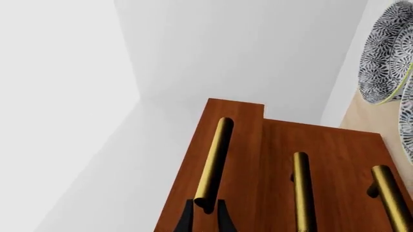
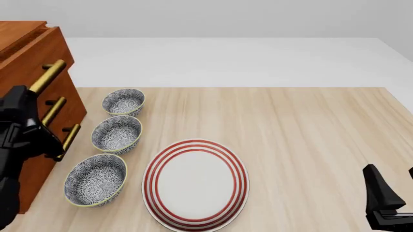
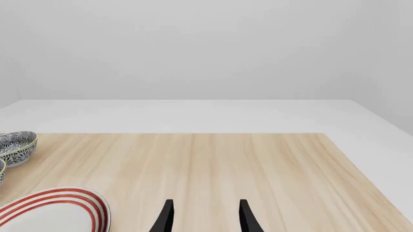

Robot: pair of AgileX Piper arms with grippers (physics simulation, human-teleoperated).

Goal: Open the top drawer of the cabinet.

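Note:
The reddish-brown cabinet point(image 2: 72, 104) stands at the table's left edge. Its top drawer point(image 2: 46, 50) sticks out a little beyond the two lower drawer fronts, as the left wrist view point(image 1: 242, 145) also shows. My left gripper point(image 2: 27, 95) is shut on the near end of the top drawer's gold bar handle point(image 2: 50, 72). In the left wrist view the black fingers point(image 1: 187, 218) sit on both sides of that handle point(image 1: 216, 154). My right gripper point(image 2: 386, 203) is open and empty, low over the table's near right, with its fingers point(image 3: 165, 217) apart over bare wood.
Three patterned bowls point(image 2: 123, 102) point(image 2: 117, 133) point(image 2: 95, 179) stand in a row just right of the cabinet. A white plate with red rings point(image 2: 195, 183) lies to their right. The two lower gold handles point(image 2: 55, 110) point(image 2: 69, 137) stick out below my left gripper.

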